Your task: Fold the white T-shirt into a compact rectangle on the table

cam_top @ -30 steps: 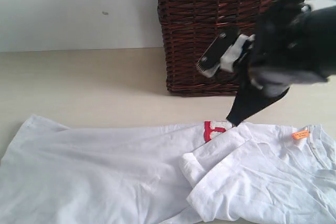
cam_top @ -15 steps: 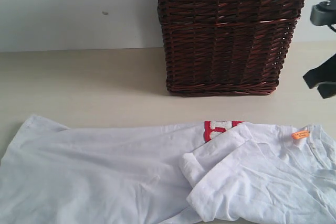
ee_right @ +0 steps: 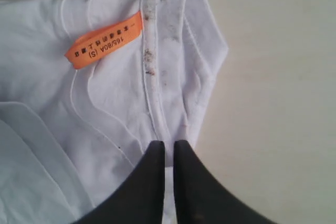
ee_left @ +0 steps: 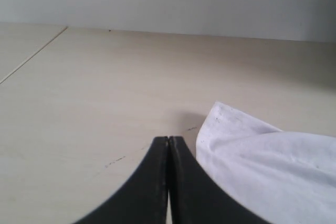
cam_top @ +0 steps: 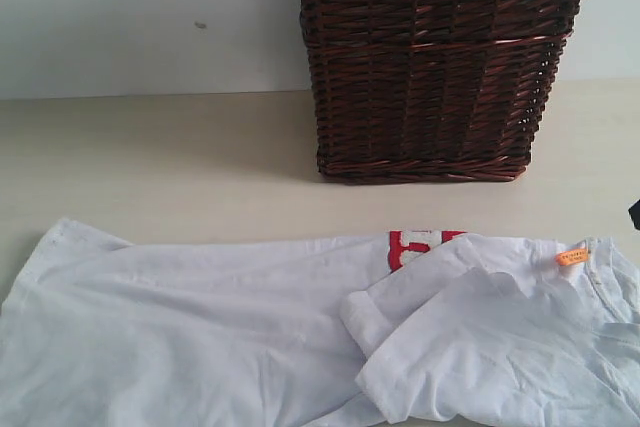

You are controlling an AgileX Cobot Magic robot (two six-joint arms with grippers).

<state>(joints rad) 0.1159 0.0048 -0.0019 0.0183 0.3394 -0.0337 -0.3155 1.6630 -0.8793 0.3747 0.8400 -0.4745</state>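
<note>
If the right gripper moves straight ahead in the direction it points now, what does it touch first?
Most likely the collar of the white T-shirt, directly ahead of the right gripper; its height above the cloth is unclear. The orange tag sits aside.

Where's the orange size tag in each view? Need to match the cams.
Exterior: orange size tag at far right, on the white T-shirt, along its edge facing the wicker basket.
Left wrist: not in it; only a shirt corner on the table.
Right wrist: tag beside the neckline seam, ahead of the right gripper.
Shared landmark: the white T-shirt, in all three.
</note>
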